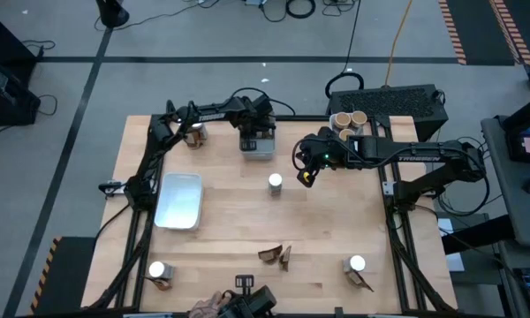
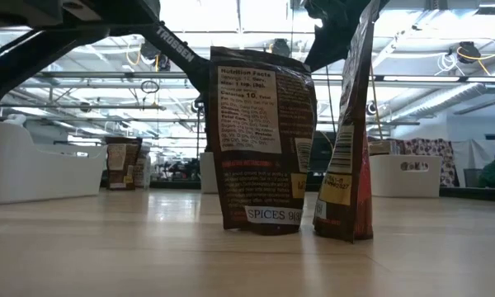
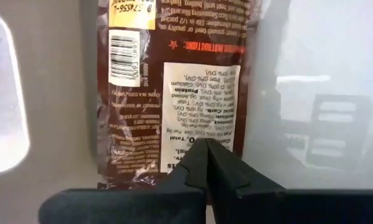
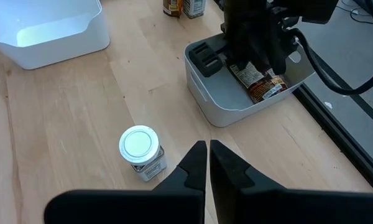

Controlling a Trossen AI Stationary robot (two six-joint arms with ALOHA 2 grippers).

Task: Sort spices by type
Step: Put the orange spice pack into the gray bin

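Observation:
A dark-brown packet (image 3: 174, 93) lies flat in the grey tray (image 4: 219, 111) at the table's far middle. My left gripper (image 3: 206, 148) is shut and points down right over it. My right gripper (image 4: 208, 149) hangs shut above the table's middle right, nothing in it, with a white-capped jar (image 4: 139, 148) standing on the wood just ahead of it. Two more packets (image 2: 264, 140) stand upright near the front edge. Jars (image 1: 156, 270) (image 1: 357, 263) stand at the near left and near right. Tan-topped tubs (image 1: 347, 121) sit at the far right corner. My left gripper's shut fingertips (image 3: 199, 163) stand over the white label (image 3: 202, 99) of the packet in the tray, coming from above. Whether they touch the packet, I cannot tell.
A white tray (image 1: 179, 200) lies on the left half of the table. One more jar and a brown packet stand at the far left, beside the left arm. Bare wood lies between the white tray and the middle jar (image 1: 275, 183).

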